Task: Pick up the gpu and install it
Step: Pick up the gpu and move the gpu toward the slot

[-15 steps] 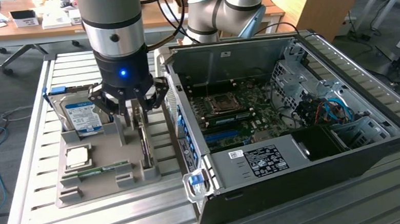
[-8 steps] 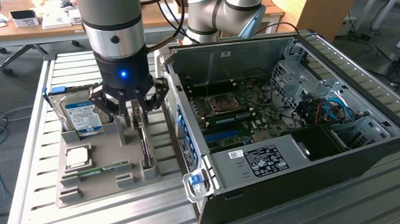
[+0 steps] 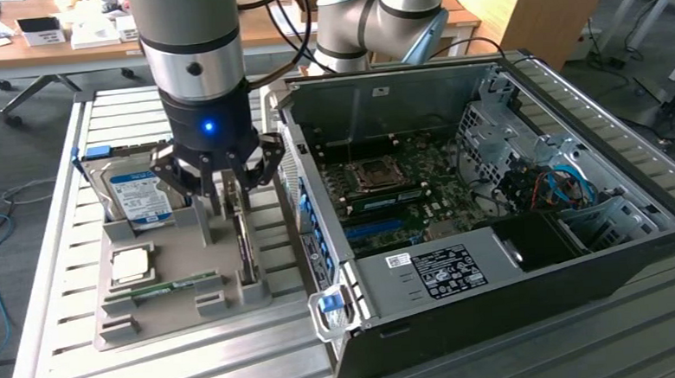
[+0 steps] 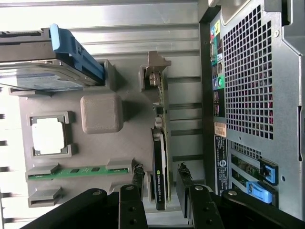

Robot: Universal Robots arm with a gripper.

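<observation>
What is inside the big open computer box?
Inside the computer case you can see a motherboard with its processor socket, and blue cables. The grey power supply hides whatever lies beneath it.

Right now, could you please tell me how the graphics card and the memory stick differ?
The graphics card is dark and long; the memory stick is green and shorter. The card stands between the fingers of the open gripper; the stick lies apart from them. Both sit in slots of the grey tray.

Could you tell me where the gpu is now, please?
The gpu stands on edge in the grey tray, on the exterior view's left of the case, straddled by the open gripper.
</observation>
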